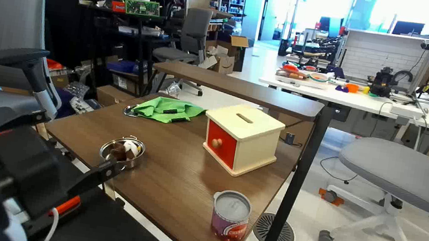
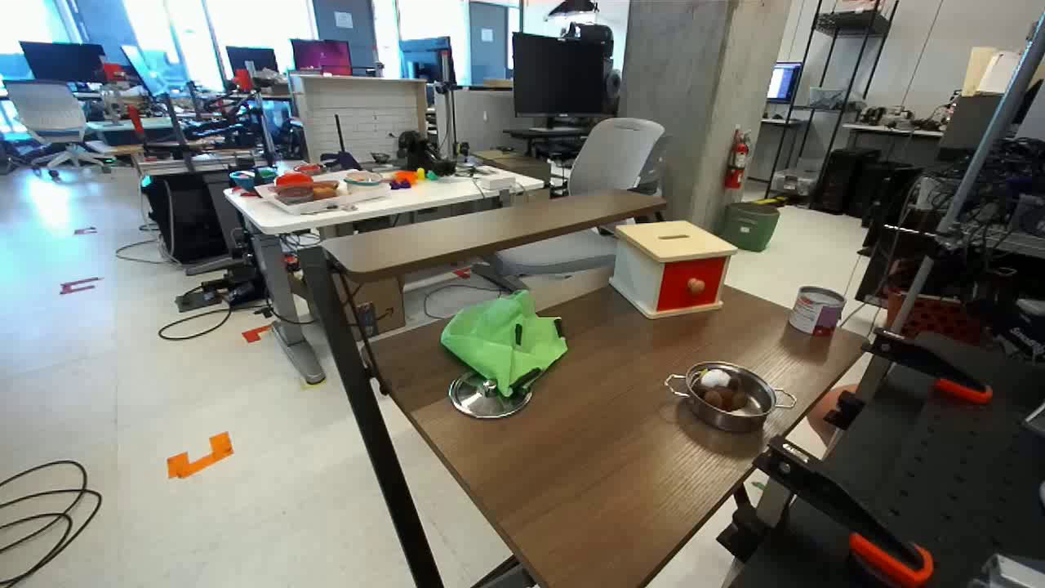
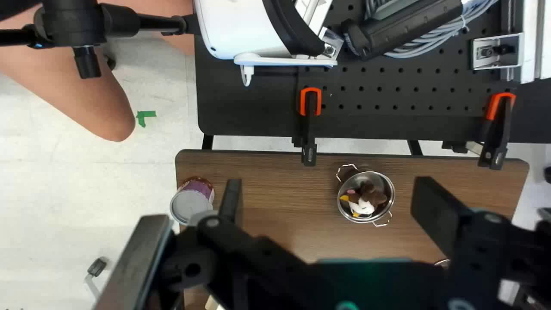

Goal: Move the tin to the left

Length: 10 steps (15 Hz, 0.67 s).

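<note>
The tin is a short can with a purple and red label and a grey top. It stands upright near a corner of the brown table in an exterior view. It also shows near the table's edge in an exterior view and at the left in the wrist view. My gripper is open and empty, high above the table. The tin lies outside the jaws, beyond the left finger, partly covered by it in the wrist view. The gripper does not show clearly in the exterior views.
A silver pot holding small plush toys stands on the table. A wooden box with a red drawer, a green cloth and a silver lid are also there. A raised shelf runs along one side. Clamps edge the black base.
</note>
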Motion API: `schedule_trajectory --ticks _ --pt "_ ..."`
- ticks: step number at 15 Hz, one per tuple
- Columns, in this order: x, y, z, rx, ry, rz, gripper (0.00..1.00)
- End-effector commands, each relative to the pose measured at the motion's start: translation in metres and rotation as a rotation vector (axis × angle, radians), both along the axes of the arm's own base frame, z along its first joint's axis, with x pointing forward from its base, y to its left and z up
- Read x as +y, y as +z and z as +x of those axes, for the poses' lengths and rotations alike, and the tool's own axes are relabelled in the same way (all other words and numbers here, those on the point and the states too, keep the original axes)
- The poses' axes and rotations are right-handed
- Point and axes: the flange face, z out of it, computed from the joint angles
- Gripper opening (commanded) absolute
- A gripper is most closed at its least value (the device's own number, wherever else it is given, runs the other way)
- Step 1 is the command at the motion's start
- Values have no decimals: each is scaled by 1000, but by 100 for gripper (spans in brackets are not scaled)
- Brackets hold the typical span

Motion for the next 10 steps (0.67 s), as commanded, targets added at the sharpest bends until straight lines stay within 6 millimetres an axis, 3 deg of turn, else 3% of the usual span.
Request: schedule_trajectory --ticks 1,10 --pt "0 1 0 0 0 0 100" --pt "-10 -8 27 -50 -52 -7 100"
